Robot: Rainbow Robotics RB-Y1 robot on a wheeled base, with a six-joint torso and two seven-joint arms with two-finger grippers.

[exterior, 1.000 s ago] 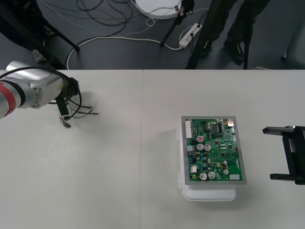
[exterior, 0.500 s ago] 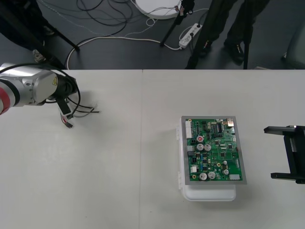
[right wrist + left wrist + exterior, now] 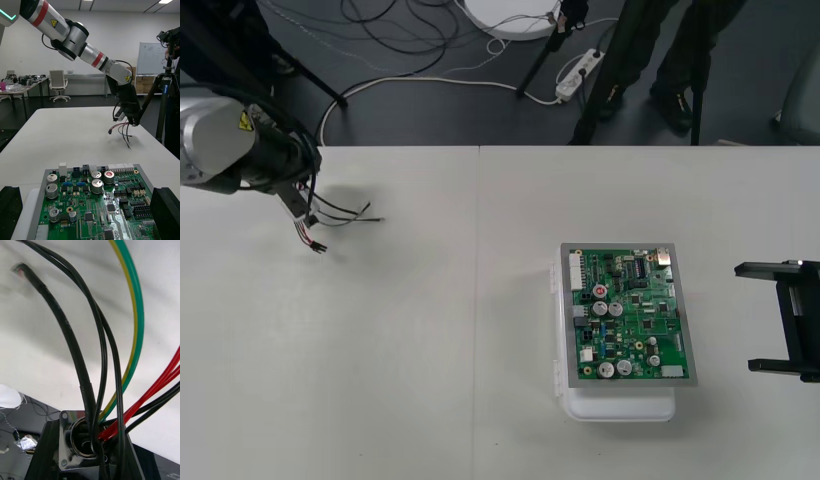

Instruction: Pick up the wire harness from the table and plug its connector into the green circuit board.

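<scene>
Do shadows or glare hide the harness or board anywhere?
Front view: left gripper and harness throw a soft shadow on the table; green circuit board evenly lit. Left wrist view: socket flange glints, wires plain.

Left arm point(image 3: 75, 35): silver cylindrical links, red rings point(image 3: 42, 12) at the joints, yellow triangular warning stickers point(image 3: 54, 23), thin black cable point(image 3: 123, 63) running outside the wrist link. Left gripper point(image 3: 131, 114): black body. Right gripper point(image 3: 751, 318): matte black, two flat straight fingers point(image 3: 765, 270) on a black crossbar point(image 3: 792, 320).
</scene>
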